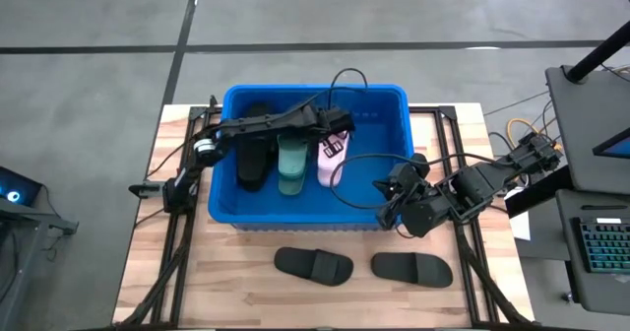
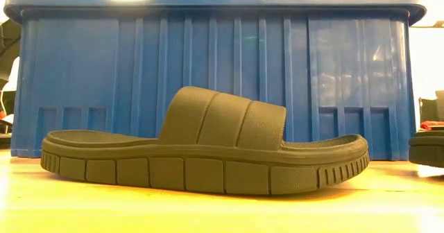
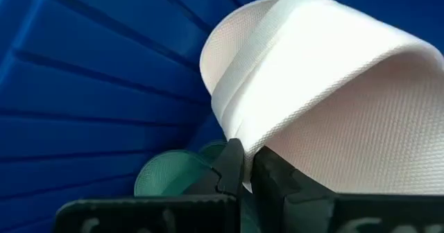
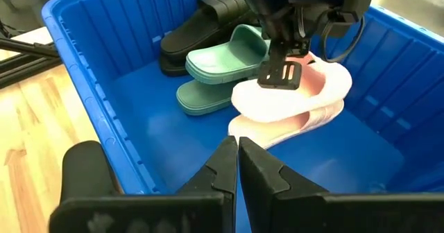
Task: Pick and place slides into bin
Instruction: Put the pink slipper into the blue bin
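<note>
The blue bin stands mid-table. Inside it lie black slides, green slides and two light pink slides, the upper one resting tilted on the lower one. My left gripper reaches over the bin's left rim and is shut, with its tips at the upper pink slide's strap. My right gripper hangs shut above the bin's near right corner, touching nothing. Two dark slides lie soles down on the table in front of the bin. My left gripper meets the upper pink slide at the edge of its wide strap with shut fingertips, slanting down from the left side. Whether any of the strap lies between the fingers does not show. The slide rests tilted on the other pink slide.
The bin's walls rise high behind the nearest dark slide. Cables loop over the bin's right side. A keyboard and a dark stand sit off the table's right edge. Bare wood lies left of the two front slides.
</note>
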Robot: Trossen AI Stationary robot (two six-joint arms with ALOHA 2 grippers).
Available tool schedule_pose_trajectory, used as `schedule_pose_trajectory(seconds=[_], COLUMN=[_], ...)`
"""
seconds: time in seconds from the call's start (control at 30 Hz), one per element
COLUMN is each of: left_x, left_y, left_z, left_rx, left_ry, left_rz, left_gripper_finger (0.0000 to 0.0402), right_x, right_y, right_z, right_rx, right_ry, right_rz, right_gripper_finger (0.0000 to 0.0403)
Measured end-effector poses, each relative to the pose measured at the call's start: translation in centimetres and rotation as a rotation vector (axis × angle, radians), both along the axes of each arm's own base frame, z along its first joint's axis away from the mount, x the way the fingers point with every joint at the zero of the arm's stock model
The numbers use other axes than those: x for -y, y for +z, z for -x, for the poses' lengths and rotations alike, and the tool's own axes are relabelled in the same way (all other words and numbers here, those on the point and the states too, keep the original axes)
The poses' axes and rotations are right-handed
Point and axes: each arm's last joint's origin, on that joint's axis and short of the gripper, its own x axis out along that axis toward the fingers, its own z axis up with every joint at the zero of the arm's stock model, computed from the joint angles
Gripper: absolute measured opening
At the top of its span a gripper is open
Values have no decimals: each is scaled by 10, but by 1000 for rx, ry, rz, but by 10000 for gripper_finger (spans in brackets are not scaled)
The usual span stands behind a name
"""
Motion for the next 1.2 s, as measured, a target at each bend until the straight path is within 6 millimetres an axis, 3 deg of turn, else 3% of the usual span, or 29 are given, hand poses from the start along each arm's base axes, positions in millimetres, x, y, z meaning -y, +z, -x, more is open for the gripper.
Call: schedule_pose_trajectory(seconds=[0.47,1.2], left_x=[-4,-14], left_y=[-4,-4], left_z=[1,0], left_rx=[-9,43], left_ry=[6,-22], left_rz=[3,66], left_gripper_finger=[6,146], right_x=[0,-1], right_y=[0,-1], right_z=[0,0], right_rx=[-3,-9], right_ry=[1,11], right_rz=[2,-15], right_gripper_finger=[8,8])
